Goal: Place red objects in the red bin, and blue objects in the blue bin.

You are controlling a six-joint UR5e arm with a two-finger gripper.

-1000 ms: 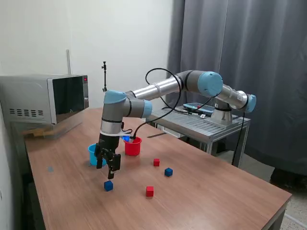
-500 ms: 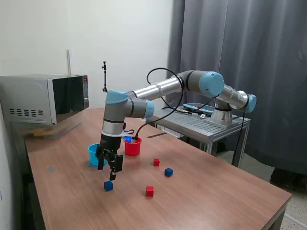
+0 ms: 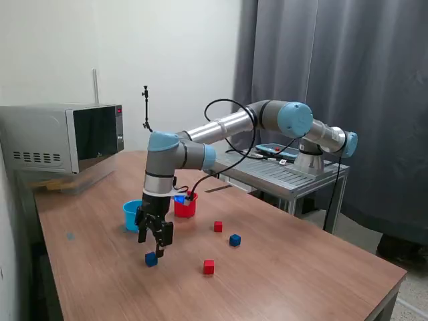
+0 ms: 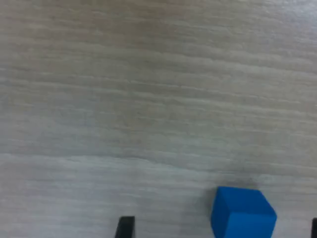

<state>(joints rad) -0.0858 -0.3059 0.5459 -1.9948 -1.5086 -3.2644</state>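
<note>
On the exterior view's left, you see the blue bin (image 3: 132, 214) on the table (image 3: 301, 281). The gripper (image 3: 153, 244) hovers just above a blue cube (image 3: 151, 259), fingers spread and empty; the wrist view shows that cube (image 4: 242, 212) between the fingertips (image 4: 126, 228). Further right stand the red bin (image 3: 184, 206), two red cubes (image 3: 208, 267) (image 3: 218, 227), and a second blue cube (image 3: 235, 239).

Exterior view evenly bright, soft shadows on table (image 3: 281, 267) — wrist view close, slightly blurred.
</note>
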